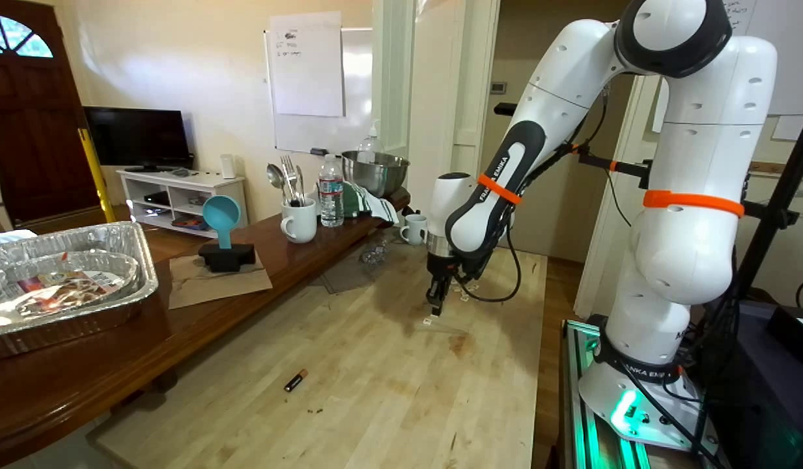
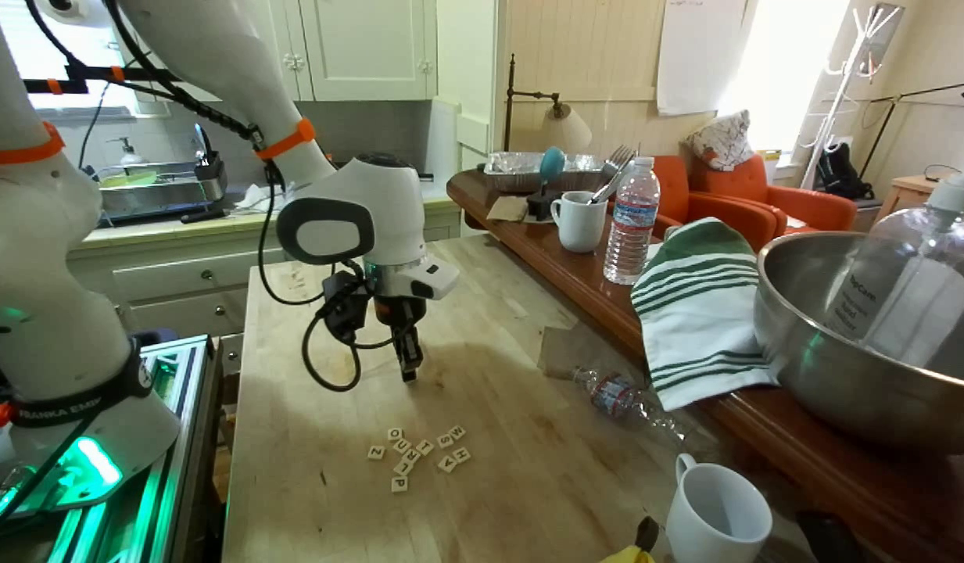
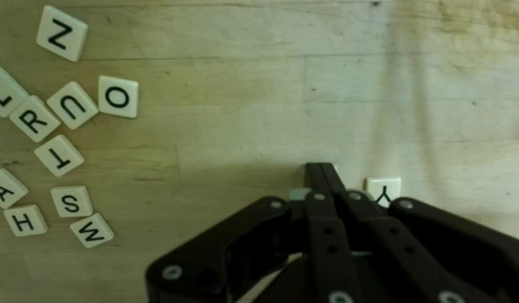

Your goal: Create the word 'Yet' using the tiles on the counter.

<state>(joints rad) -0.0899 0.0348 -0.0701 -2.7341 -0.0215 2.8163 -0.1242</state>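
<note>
Small cream letter tiles lie on the wooden counter (image 1: 375,404). In the wrist view, a Y tile (image 3: 384,187) lies alone just right of my gripper (image 3: 320,166), partly covered by it. At the left are a T tile (image 3: 59,155), an O tile (image 3: 118,97), an N tile (image 3: 62,33) and several others; I see no E. The cluster also shows in an exterior view (image 2: 400,484). My gripper's fingertips are pressed together, low over the counter. A pale sliver shows at the right fingertip, perhaps a tile beneath; its letter is hidden. The gripper shows in both exterior views (image 1: 434,311) (image 2: 409,377).
A battery (image 1: 295,380) lies on the counter. A crumpled plastic bottle (image 2: 622,397) and a white mug (image 2: 720,512) are along the counter's side. The raised brown table (image 1: 264,260) beside it holds a foil tray (image 1: 144,254), cutlery mug (image 1: 299,223) and steel bowl (image 2: 841,367).
</note>
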